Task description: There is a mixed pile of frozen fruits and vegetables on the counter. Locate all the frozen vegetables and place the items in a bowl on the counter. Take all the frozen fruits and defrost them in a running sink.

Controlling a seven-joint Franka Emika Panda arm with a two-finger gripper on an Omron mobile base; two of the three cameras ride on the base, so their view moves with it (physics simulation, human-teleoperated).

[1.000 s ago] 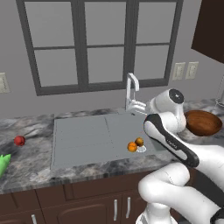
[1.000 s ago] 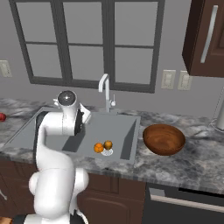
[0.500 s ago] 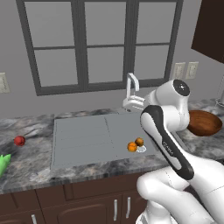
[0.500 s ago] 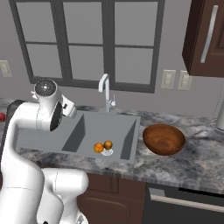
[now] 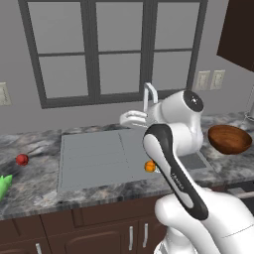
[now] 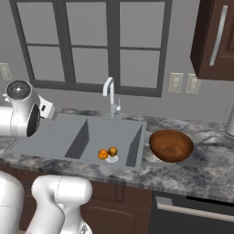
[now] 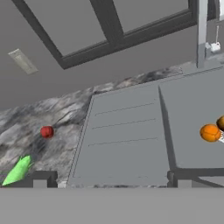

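My arm has swung away from the tap toward the drainboard side of the sink (image 6: 68, 137), and my gripper (image 7: 111, 180) hangs over it with fingers spread, holding nothing. The green pointed vegetable (image 7: 18, 170) lies on the counter (image 7: 52, 144) beyond the sink's drainboard end, long axis slanting toward the red ball (image 7: 47, 131).

Glossy white rounded arm (image 5: 171, 121) with a black band down one link and dark grey joint caps.

Grey wall, dark-framed window (image 6: 93, 45), perhaps outlets (image 6: 183, 83)
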